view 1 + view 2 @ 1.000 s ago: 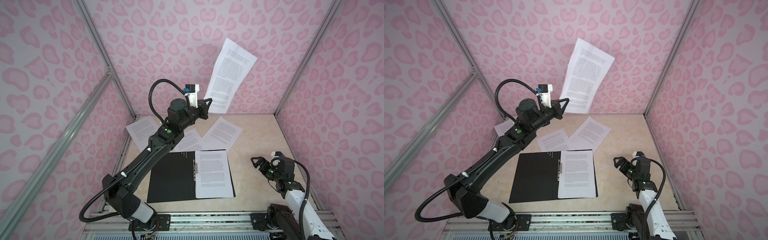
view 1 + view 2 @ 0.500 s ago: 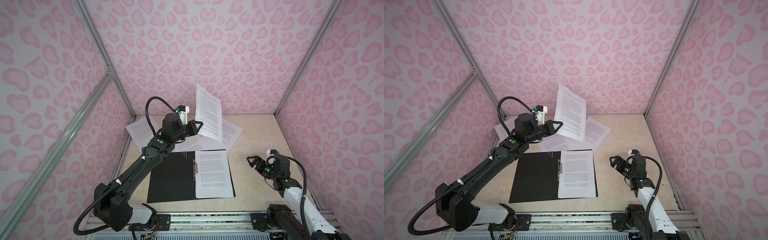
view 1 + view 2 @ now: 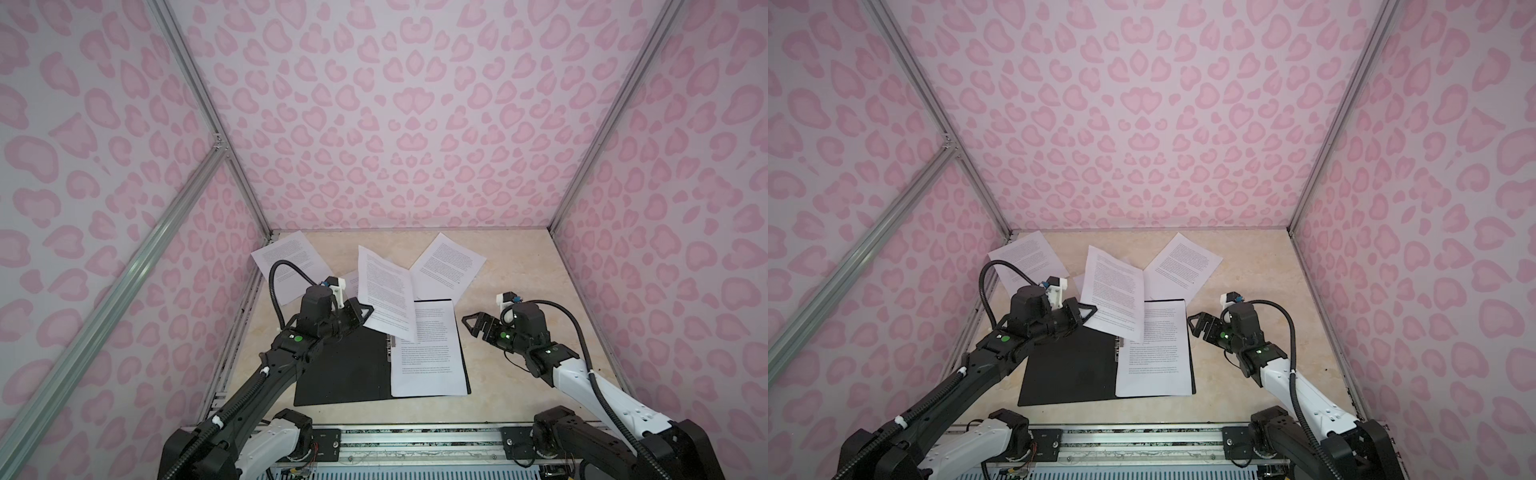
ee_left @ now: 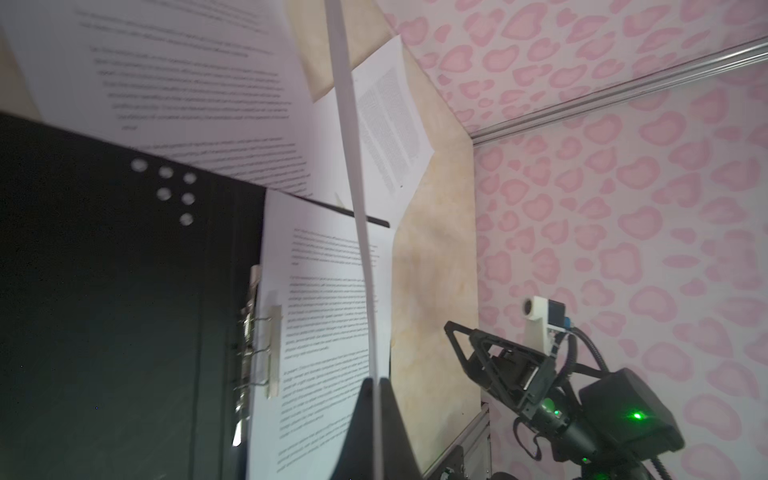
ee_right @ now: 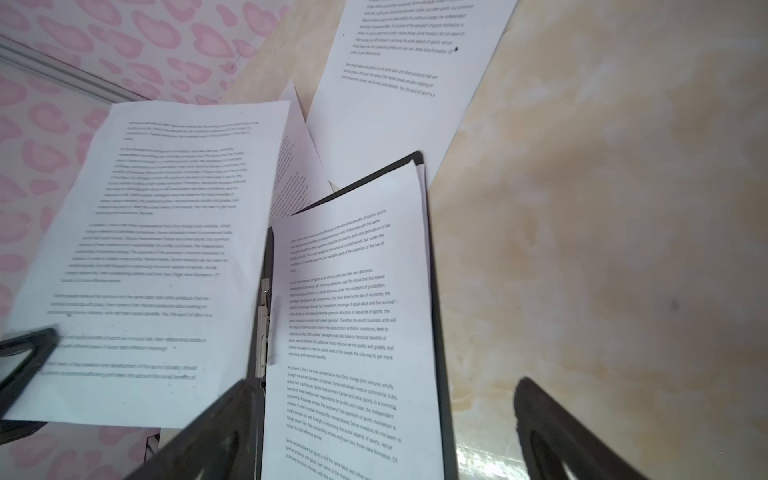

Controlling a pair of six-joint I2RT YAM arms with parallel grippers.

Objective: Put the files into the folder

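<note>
The folder lies open on the table, black inside, with a metal clip at its spine. Printed files rest on its right half. My left gripper is shut on the lower edge of one white printed sheet. That sheet hangs tilted just above the folder's far edge, and the left wrist view sees it edge-on. My right gripper stands open and empty, just right of the folder and pointing at it.
Loose printed sheets lie on the beige table: one at the back left, one at the back right, and one partly hidden under the held sheet. Pink patterned walls close in three sides. An aluminium rail runs along the front.
My left gripper has carried the sheet down from high against the back wall to low over the folder's far edge. My right gripper has shifted a little left, toward the folder.
</note>
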